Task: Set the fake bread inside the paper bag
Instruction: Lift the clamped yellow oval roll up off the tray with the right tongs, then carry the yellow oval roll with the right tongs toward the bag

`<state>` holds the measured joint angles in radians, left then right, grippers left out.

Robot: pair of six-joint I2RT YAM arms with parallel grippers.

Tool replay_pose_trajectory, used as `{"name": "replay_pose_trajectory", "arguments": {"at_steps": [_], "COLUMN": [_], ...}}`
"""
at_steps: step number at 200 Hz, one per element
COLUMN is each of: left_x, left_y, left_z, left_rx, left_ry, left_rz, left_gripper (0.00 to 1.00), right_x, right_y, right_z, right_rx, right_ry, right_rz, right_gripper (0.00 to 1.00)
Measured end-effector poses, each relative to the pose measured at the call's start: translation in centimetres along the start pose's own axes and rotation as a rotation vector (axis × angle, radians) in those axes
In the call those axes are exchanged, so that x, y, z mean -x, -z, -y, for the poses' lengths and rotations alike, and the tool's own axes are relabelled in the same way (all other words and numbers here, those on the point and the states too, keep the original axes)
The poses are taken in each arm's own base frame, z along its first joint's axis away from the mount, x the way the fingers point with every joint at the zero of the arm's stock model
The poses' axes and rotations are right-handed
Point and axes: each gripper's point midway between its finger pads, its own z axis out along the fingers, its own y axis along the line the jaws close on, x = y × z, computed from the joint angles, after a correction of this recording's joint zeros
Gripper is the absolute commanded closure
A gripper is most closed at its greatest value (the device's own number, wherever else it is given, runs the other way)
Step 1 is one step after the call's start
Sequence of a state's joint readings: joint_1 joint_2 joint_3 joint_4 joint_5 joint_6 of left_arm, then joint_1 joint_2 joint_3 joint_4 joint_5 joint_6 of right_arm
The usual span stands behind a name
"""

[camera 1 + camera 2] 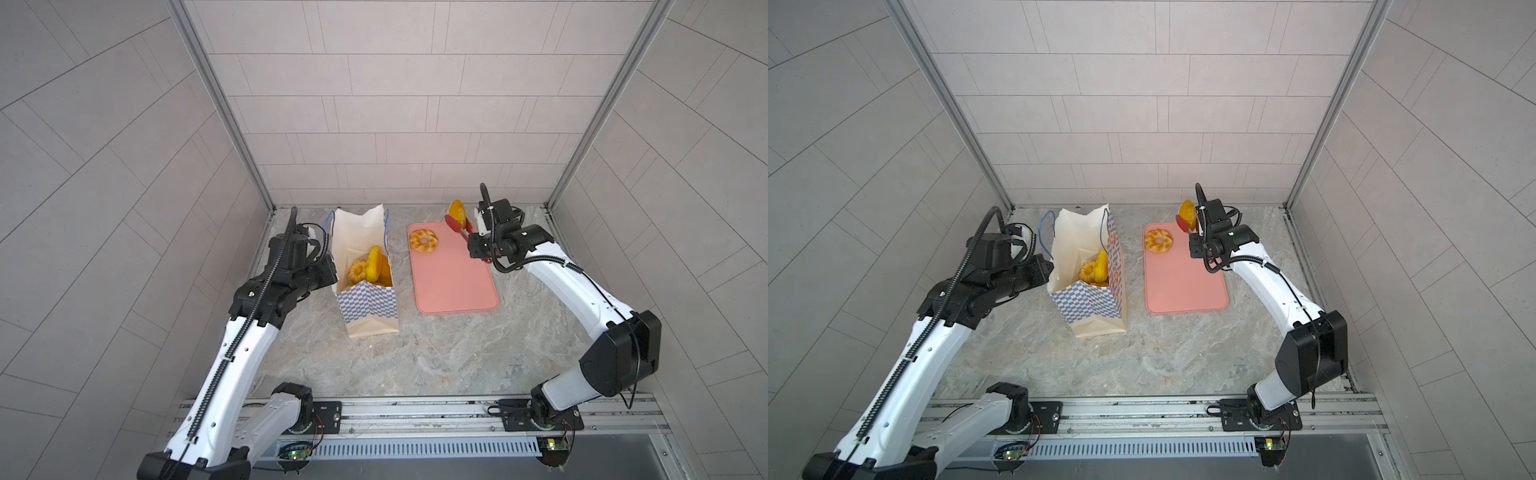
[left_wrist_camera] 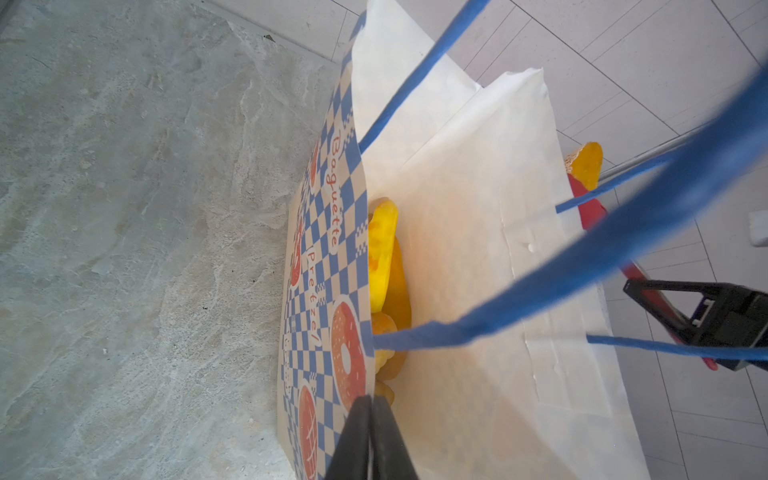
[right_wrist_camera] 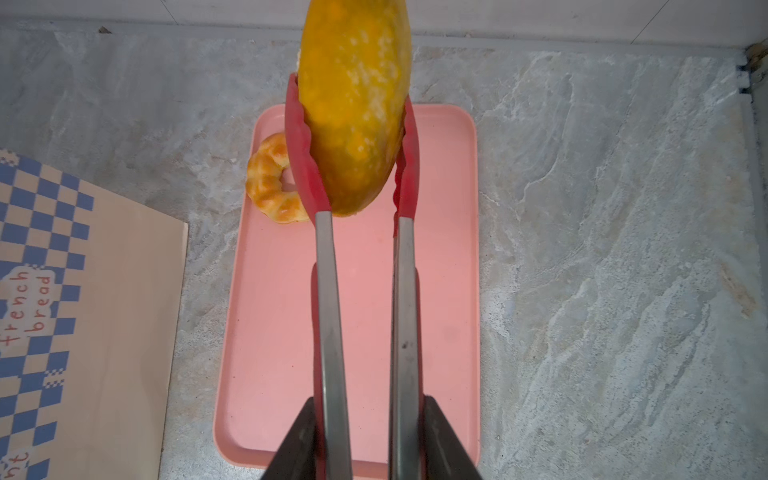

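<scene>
Now the right claw squeezes red-tipped metal tongs that pinch a yellow-orange oval toy bun up near the 1 o'clock corner of the flat pink tray. The left claw pinches the checkered cream paper bag, at the tray's 9 o'clock. Held near one end, the bun could slip.

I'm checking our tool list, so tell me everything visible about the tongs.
The tongs have two flat steel arms ending in red, scalloped tips that look like silicone. The right end effector squeezes the arms near their rear end, and the tips clamp an oval yellow-orange bun from both sides. They point toward the back wall, held above the far end of the pink tray.
</scene>
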<state>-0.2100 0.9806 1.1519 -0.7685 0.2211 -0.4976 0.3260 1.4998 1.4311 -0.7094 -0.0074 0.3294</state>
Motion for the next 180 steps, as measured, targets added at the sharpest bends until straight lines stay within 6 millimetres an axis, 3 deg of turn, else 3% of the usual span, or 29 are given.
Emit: {"name": "replay_pose_trajectory", "arguments": {"at_steps": [82, 180], "left_x": [0.0, 0.0], "left_y": [0.0, 0.0], "left_z": [0.0, 0.0], "left_rx": [-0.001, -0.002], "left_ry": [0.0, 0.0], "left_rz": [0.0, -0.001], "left_gripper": [0.95, 0.95], "right_x": [1.4, 5.3], "right_y": [3.4, 11.0], "right_z": [-0.3, -2.2], "right_rx": [0.034, 0.131], "right_ry": [-0.007, -0.008], "right_rz": [0.069, 0.244], "right_gripper": [0.64, 0.64]}}
